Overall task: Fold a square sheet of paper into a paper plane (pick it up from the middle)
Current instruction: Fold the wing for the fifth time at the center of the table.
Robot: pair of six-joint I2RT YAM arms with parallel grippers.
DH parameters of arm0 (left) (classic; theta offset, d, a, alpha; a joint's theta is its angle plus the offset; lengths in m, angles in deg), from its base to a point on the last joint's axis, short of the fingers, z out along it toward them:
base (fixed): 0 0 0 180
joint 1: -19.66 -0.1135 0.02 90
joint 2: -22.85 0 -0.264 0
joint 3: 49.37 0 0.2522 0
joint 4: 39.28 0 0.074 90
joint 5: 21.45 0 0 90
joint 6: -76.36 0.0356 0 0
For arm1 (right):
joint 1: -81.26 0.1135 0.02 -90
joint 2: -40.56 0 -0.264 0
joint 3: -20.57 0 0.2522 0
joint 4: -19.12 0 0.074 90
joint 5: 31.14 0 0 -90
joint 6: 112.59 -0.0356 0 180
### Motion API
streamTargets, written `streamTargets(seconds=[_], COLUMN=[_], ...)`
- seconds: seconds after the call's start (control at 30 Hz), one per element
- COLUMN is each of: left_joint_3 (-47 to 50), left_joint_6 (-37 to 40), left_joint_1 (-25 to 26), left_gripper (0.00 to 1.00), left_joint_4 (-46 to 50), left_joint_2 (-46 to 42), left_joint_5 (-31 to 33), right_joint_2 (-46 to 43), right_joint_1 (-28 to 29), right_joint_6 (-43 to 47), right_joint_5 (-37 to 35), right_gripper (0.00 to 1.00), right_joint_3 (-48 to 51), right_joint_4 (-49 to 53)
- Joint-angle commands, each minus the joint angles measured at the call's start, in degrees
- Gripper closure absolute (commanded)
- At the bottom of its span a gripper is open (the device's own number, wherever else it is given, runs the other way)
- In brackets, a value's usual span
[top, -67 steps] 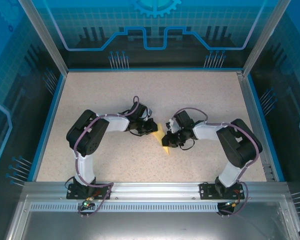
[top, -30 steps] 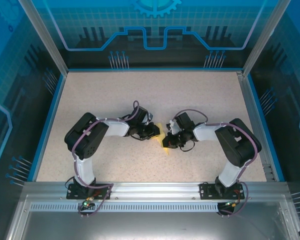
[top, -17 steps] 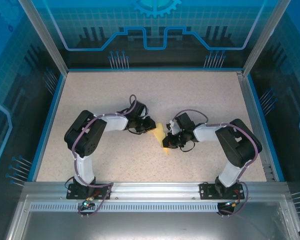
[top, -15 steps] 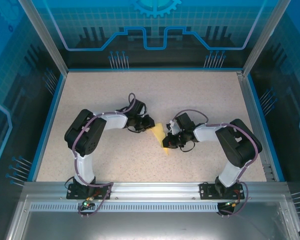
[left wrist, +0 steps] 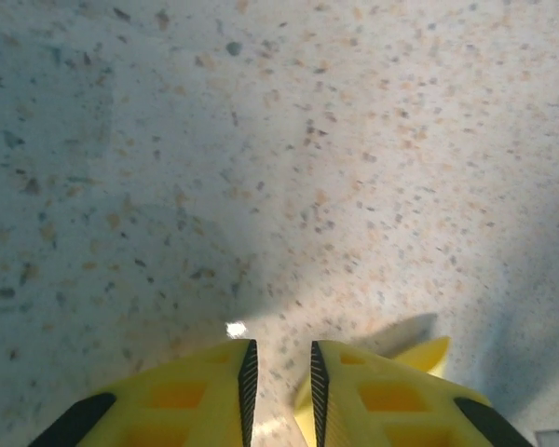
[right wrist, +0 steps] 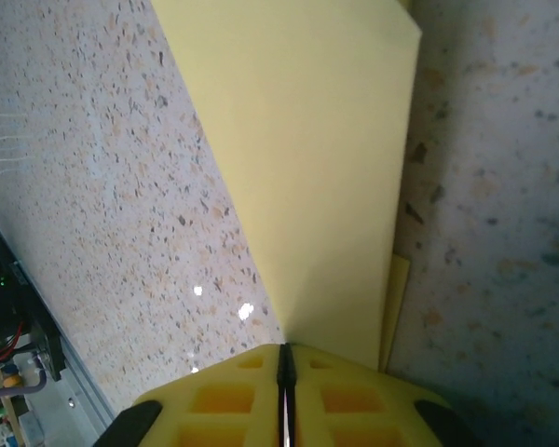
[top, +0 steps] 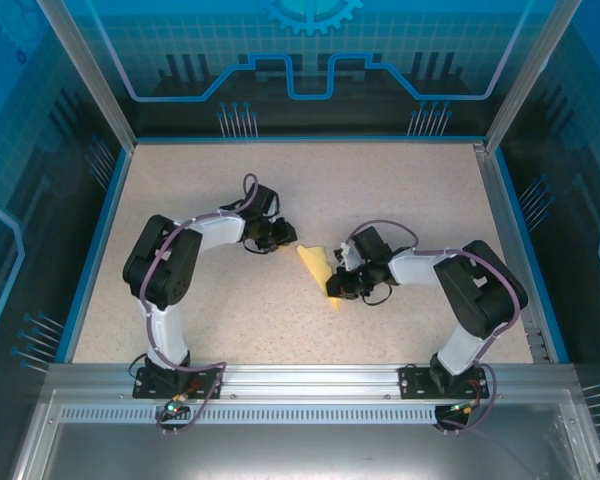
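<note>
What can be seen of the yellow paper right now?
The paper is thin, pale yellow, plain and unmarked. It is folded into a long wedge, wide at its far end and narrowing toward the right pincer, whose fingers are shut on its narrow end. A strip of a lower layer peeks out along one long edge. It sits near the middle of the speckled table, between the two arms; the left pincer stands apart from it.

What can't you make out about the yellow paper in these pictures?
Overhead view: paper folds too small to read; right fingers cover part.
Right wrist view: top edge cuts off the paper's far end; fingers cover its near tip.
Left wrist view: yellow sliver beside the left fingers, unclear what.
</note>
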Motion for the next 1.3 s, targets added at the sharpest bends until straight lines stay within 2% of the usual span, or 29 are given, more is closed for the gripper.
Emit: streamTargets(seconds=[0.0,0.07,0.2,0.27,0.37,0.57,0.87,1.07,1.13,1.27], left_joint_3=[1.29,1.49,-1.06,-3.09,-6.67,-17.03,-29.69,-35.43,-37.03,-41.17], left_joint_6=[1.18,0.58,0.13,-0.70,-2.18,-5.64,-9.37,-10.41,-10.81,-10.75], left_joint_1=[0.63,1.72,6.80,10.35,14.98,20.76,23.21,24.50,24.86,25.66], left_gripper=[0.71,0.66,0.54,0.46,0.42,0.33,0.27,0.24,0.10,0.09], left_joint_4=[3.69,7.10,15.77,19.30,22.59,31.09,44.09,49.26,50.39,52.57], left_joint_2=[-6.77,-8.73,-10.26,-9.88,-7.48,-0.05,9.30,13.07,14.34,17.20], left_joint_5=[1.42,3.68,11.53,15.83,18.44,23.62,28.67,30.71,30.80,30.64], right_joint_2=[-5.35,-10.14,-16.09,-16.66,-15.92,-14.47,-15.33,-15.66,-15.56,-15.53], right_joint_1=[0.20,-0.52,-5.29,-8.88,-12.37,-13.01,-13.00,-13.11,-13.06,-13.05], right_joint_6=[-0.49,-0.08,0.13,0.43,0.51,0.63,0.03,0.03,-0.02,-0.01], right_joint_5=[0.14,-2.99,-10.25,-10.38,-8.76,-9.47,-12.37,-13.77,-13.82,-14.11], right_gripper=[0.82,0.73,0.66,0.65,0.65,0.65,0.63,0.63,0.63,0.63], right_joint_3=[-0.62,-0.62,0.84,1.86,2.80,3.84,5.53,5.96,6.04,5.97], right_joint_4=[3.15,4.84,8.92,9.60,8.77,7.63,6.78,6.72,6.53,6.52])
